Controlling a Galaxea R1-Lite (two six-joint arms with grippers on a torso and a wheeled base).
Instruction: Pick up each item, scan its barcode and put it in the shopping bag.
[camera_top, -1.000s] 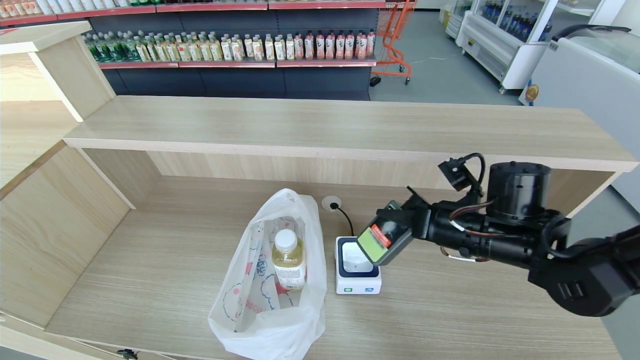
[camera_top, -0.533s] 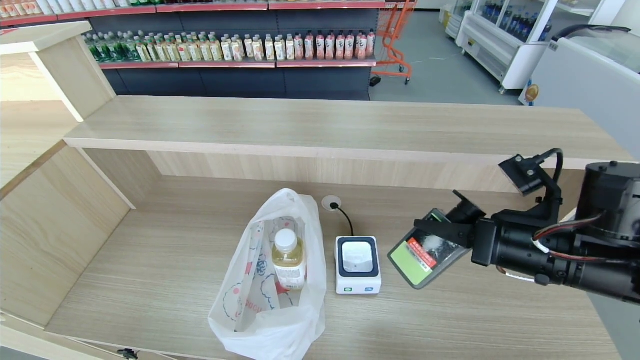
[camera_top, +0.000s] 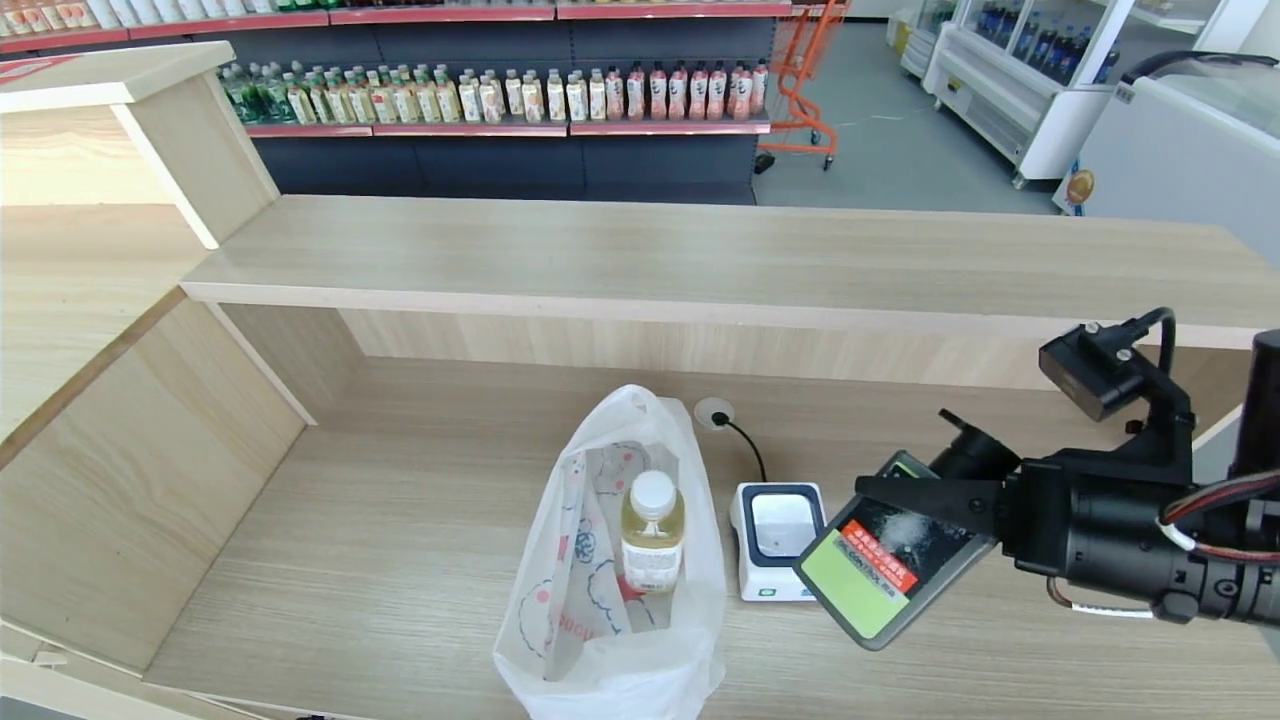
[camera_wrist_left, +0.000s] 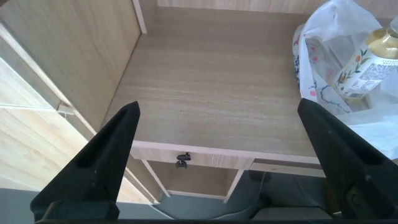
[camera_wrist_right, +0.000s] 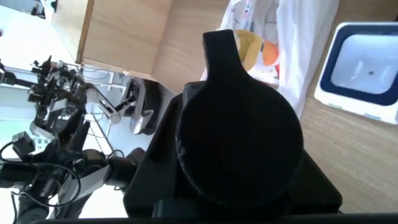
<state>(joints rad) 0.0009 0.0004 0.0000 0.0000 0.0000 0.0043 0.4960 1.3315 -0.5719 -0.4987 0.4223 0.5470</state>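
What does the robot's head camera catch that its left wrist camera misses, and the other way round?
The head view adds the right gripper, closed on a green, black and red packet held above the counter, just right of the white scanner. It also takes in the store shelves of bottles behind. The left wrist view adds the left gripper, open, hanging over the counter near its front edge. Both take in the white shopping bag with a bottle inside it, and the wooden counter.
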